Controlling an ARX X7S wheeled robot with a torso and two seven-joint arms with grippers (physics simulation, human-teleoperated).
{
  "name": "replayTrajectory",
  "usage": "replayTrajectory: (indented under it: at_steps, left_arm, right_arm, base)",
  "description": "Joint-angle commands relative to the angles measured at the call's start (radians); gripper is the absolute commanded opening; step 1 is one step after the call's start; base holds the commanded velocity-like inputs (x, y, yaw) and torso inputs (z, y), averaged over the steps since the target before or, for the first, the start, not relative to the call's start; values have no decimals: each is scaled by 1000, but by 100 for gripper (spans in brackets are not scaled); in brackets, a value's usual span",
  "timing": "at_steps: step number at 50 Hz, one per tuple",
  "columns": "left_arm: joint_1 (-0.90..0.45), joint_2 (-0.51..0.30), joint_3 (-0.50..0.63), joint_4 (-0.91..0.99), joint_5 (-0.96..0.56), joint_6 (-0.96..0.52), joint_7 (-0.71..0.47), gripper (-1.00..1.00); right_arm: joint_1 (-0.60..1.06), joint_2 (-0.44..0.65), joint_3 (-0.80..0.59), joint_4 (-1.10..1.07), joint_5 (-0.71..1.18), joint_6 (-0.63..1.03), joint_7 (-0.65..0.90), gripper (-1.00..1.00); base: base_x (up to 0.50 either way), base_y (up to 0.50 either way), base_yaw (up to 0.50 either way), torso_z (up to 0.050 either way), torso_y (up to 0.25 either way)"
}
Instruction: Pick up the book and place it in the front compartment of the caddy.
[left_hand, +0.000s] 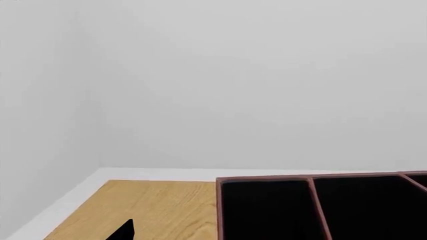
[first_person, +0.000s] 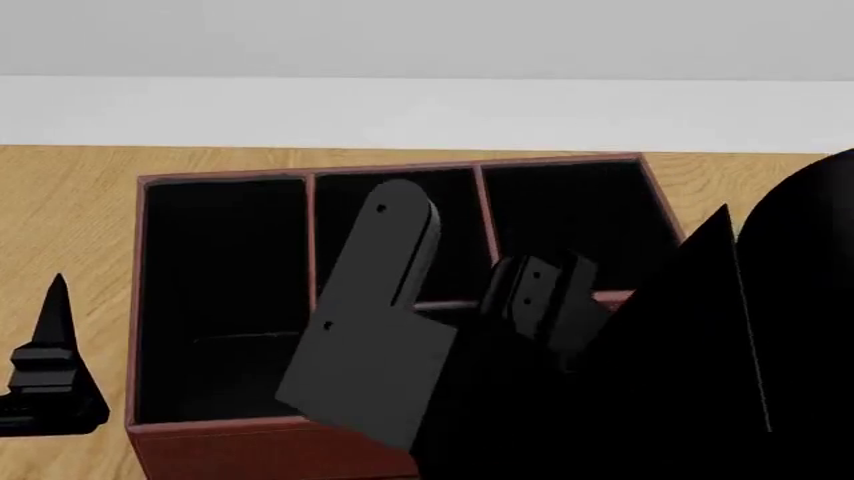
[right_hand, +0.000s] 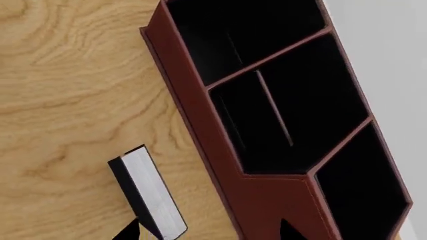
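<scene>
The book (right_hand: 148, 194), black-covered with a grey-white page edge, stands on the wooden table close beside the caddy's outer wall. The reddish-brown caddy (right_hand: 200, 125) has black bays; it also shows in the head view (first_person: 139, 300) and the left wrist view (left_hand: 218, 210). My right gripper (right_hand: 208, 233) is open above the book. One fingertip (right_hand: 127, 232) is at the book's cover, the other (right_hand: 291, 230) is over the caddy wall. It grips nothing. My left gripper (first_person: 54, 360) hangs left of the caddy, open and empty. Only one of its fingertips (left_hand: 124, 230) shows in the left wrist view.
My right arm (first_person: 387, 320) reaches over the caddy and hides its front right part in the head view. The wooden table (first_person: 67, 200) ends at a white ledge (first_person: 427, 110) along the wall behind the caddy.
</scene>
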Motion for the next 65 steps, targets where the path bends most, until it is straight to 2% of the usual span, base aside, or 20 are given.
replayTrajectory:
  at_steps: [1,9,37,52,65]
  left_arm:
    - [-5,6,5,-35,34,56,27,100]
    - [-8,4,6,-40,31,56,22,100]
    - [-29,-6,33,-51,31,56,2,100]
    - [-27,-10,54,-59,36,67,-7,100]
    - [-16,-14,32,-46,20,66,-11,100]
  right_arm:
    - [-13,-12,-21,-2,-132,-10,-173,100]
    - [-39,-7,-42,-10,-182,-33,-223,100]
    - [-115,-30,-152,6,-533,-133,-524,100]
    - [-175,-49,-225,34,-648,-207,-602,100]
    - [-219,-62,-255,58,-660,-224,-605,100]
  base:
    - [0,0,0,0,0]
    - [0,0,0,0,0]
    - [0,0,0,0,0]
    - [0,0,0,0,0]
    - [0,0,0,0,0]
